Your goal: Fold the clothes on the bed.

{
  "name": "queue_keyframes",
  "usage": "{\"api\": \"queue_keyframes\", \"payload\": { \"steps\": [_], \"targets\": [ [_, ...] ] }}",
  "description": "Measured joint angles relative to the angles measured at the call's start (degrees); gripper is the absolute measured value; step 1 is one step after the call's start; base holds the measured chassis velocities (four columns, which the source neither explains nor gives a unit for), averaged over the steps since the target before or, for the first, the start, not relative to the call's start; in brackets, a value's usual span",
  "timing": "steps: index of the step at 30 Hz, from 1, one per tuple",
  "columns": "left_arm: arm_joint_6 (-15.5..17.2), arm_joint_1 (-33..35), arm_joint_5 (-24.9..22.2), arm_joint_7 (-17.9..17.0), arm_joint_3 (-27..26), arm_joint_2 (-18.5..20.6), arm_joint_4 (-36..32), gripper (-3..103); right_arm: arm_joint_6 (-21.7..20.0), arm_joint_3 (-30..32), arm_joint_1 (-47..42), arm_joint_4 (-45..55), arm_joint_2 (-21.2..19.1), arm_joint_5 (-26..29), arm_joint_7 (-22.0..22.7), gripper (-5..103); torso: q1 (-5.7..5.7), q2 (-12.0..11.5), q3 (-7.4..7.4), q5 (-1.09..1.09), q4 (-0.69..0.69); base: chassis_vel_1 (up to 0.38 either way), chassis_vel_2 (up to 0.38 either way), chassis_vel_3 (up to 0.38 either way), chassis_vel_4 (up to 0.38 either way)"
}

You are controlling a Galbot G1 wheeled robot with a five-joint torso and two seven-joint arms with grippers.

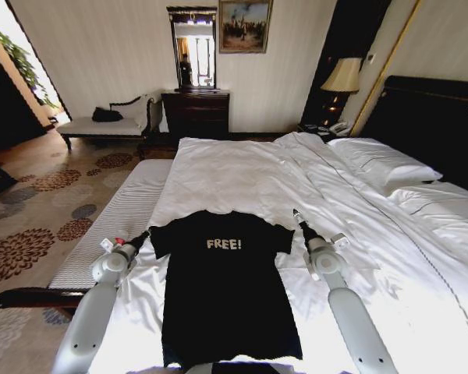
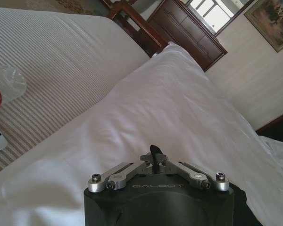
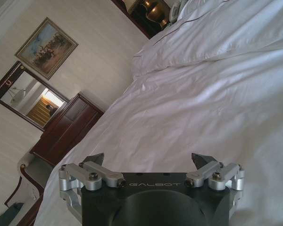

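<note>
The clothes are one black T-shirt (image 1: 222, 288) with white "FREE!" lettering, spread flat and face up on the white duvet of the bed (image 1: 249, 171), its hem nearest me. My left gripper (image 1: 146, 235) lies at the edge of the shirt's left sleeve. In the left wrist view this left gripper (image 2: 153, 151) is shut, its tips pressed together over white duvet, with a dark patch of the shirt (image 2: 243, 205) beside it. My right gripper (image 1: 296, 216) sits just beside the right sleeve. In the right wrist view the right gripper (image 3: 148, 161) is open, with only duvet (image 3: 198, 108) between its fingers.
A striped bench (image 1: 117, 218) with a dark wooden frame (image 1: 31, 298) runs along the bed's left side. White pillows (image 1: 382, 164) lie against the dark headboard (image 1: 437, 117) on the right. A dark dresser (image 1: 195, 115) and a pale chaise (image 1: 101, 125) stand by the far wall.
</note>
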Motion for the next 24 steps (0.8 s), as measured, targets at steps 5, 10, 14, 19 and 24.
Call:
{"api": "queue_keyframes", "payload": {
  "steps": [5,10,14,19,24],
  "targets": [
    [-0.3,0.3,0.9,0.0,-0.5,-0.2,1.1,1,0.0,-0.1,0.1,-0.1,0.1,0.0,0.0,100,0.00,0.0,0.00,0.00,0.01,0.000,0.000,0.000,0.000],
    [-0.5,0.3,1.1,0.0,-0.8,-0.4,2.0,1,0.0,0.0,0.0,-0.1,0.0,-0.1,0.0,100,0.00,0.0,0.00,0.00,0.00,0.000,0.000,0.000,0.000],
    [-1.3,0.5,1.9,0.1,-1.1,-0.5,3.2,1,0.0,0.1,0.0,-0.2,-0.2,-0.1,0.0,100,0.00,0.0,0.00,0.00,0.01,0.000,0.000,0.000,0.000],
    [-2.2,0.5,3.1,0.1,-1.1,-0.9,3.6,1,0.0,0.1,-0.1,-0.2,0.0,-0.1,0.0,100,0.00,0.0,-0.01,-0.01,0.00,0.000,0.000,0.000,0.000],
    [-2.6,0.6,3.3,-0.1,-1.3,-1.1,3.7,1,0.0,0.0,-0.1,-0.3,-0.1,-0.2,0.0,100,0.00,0.0,0.00,0.00,0.00,0.000,0.000,0.000,0.000]
  ]
}}
